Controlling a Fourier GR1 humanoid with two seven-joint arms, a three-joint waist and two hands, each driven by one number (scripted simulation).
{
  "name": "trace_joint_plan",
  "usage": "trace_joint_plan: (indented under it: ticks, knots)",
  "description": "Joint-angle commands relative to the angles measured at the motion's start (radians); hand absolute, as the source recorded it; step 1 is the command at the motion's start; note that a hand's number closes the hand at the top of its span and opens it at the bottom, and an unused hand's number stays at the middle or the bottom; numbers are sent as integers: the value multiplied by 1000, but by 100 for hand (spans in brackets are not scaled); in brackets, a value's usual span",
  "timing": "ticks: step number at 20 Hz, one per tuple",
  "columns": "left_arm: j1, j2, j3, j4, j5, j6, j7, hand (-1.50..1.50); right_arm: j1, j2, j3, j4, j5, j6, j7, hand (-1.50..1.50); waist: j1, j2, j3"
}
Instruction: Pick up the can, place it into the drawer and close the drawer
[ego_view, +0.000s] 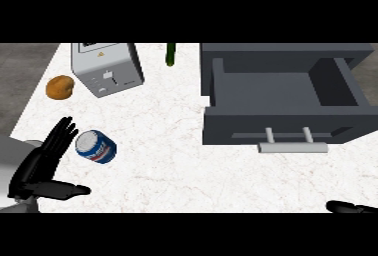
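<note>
One blue-and-white can (96, 146) lies on the white counter (170, 165) just beside the left hand (40, 165) (fingers straight, holding nothing), one grey drawer (284, 126) stands open well to its right, and the right hand (347, 206) is mostly cut off, its state impossible to tell.

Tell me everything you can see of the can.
The can is a short cylinder, blue and white label with a red patch, pale lid showing. It sits on the white counter, left of the open drawer, beside the straight fingers of the left hand; contact cannot be told.
</note>
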Motion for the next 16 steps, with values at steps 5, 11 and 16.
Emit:
trace_joint_plan:
  ticks: [5,11,16]
  knots:
    - [-125,25,16,313,-63,21,-152,-150,25,38,28,-94,34,-16,72,-150,-3,1,0]
    - [-203,55,13,540,-113,30,-303,-150,24,6,-62,-19,-21,51,12,-150,-3,1,0]
    - [-276,46,26,696,-127,78,-352,-150,-51,29,13,-26,64,-1,67,-150,-2,2,-1]
